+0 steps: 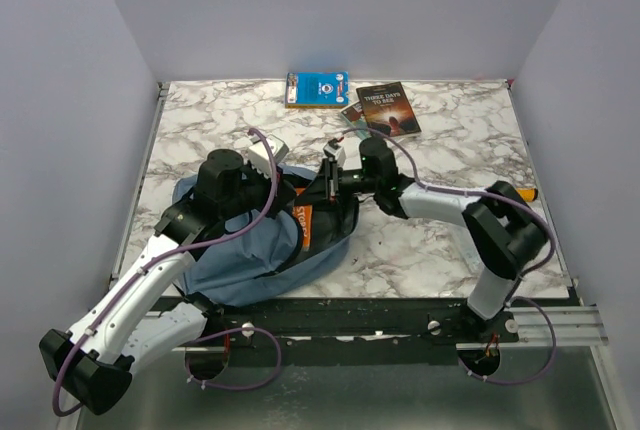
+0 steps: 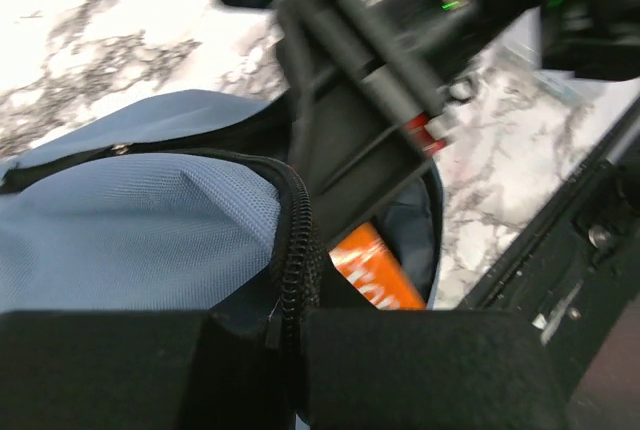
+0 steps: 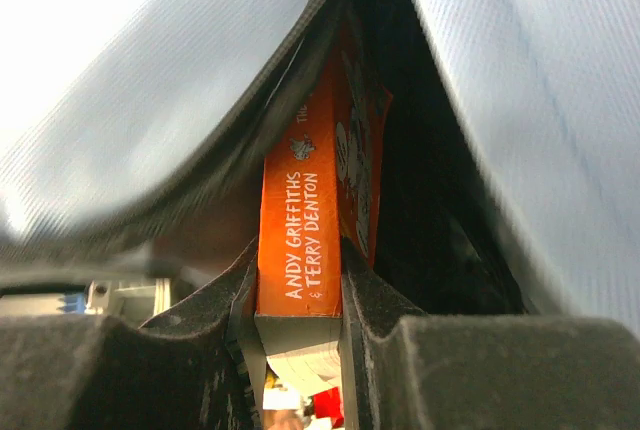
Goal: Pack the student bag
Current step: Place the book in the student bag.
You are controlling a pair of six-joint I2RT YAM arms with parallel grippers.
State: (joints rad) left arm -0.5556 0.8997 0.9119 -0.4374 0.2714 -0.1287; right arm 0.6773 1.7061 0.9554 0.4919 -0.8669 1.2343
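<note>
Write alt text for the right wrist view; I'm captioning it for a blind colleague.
The right gripper clamps an orange book by its spine, the book standing inside the dark open mouth of a blue bag. White lettering on the spine reads Andy Griffiths & Terry Denton.

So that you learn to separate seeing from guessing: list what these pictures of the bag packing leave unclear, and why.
1. Title of the orange book, right wrist view: the rim of the student bag covers it.
2. Bag's inside, both wrist views: too dark to tell what else it holds.
3. Top view: the dark book lies over a second book, too small to read.
</note>
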